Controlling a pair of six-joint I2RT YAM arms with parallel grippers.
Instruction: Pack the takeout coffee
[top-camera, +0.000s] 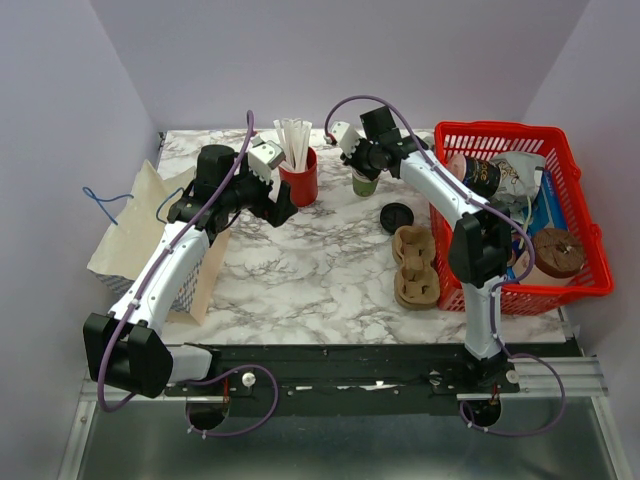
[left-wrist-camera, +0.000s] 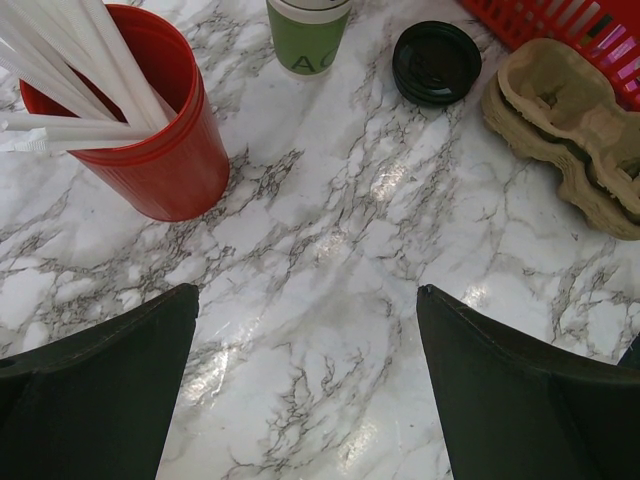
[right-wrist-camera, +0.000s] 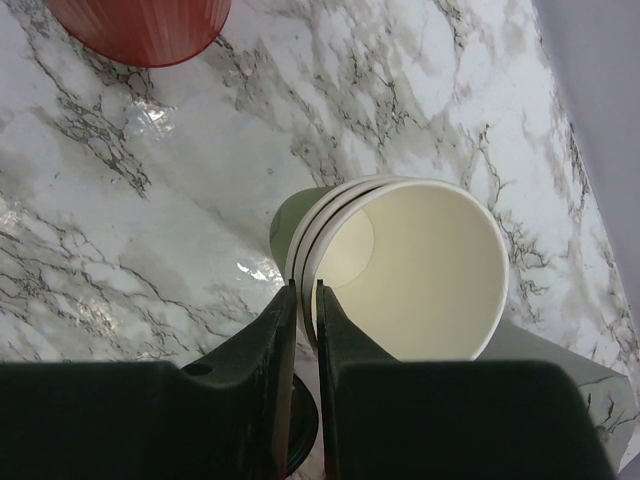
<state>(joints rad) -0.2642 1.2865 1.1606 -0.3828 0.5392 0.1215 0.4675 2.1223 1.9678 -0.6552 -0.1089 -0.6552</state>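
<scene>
The paper cup (top-camera: 364, 184), cream with a green band, stands at the back of the marble table, right of the red cup of straws. In the right wrist view its open cream mouth (right-wrist-camera: 430, 270) shows more than one nested rim. My right gripper (top-camera: 361, 160) (right-wrist-camera: 305, 285) is shut on that rim, one finger inside and one outside. The round black lid (top-camera: 397, 217) lies flat just in front of the cup. My left gripper (top-camera: 279, 205) (left-wrist-camera: 308, 300) is open and empty over bare marble; its view shows the cup (left-wrist-camera: 308, 40) and the lid (left-wrist-camera: 436, 62).
A red cup of white straws (top-camera: 298, 178) (left-wrist-camera: 150, 130) stands beside my left gripper. A brown pulp cup tray (top-camera: 415, 265) (left-wrist-camera: 570, 120) lies against the red basket (top-camera: 590, 285) holding several items. A brown paper bag (top-camera: 135, 230) lies at the left edge.
</scene>
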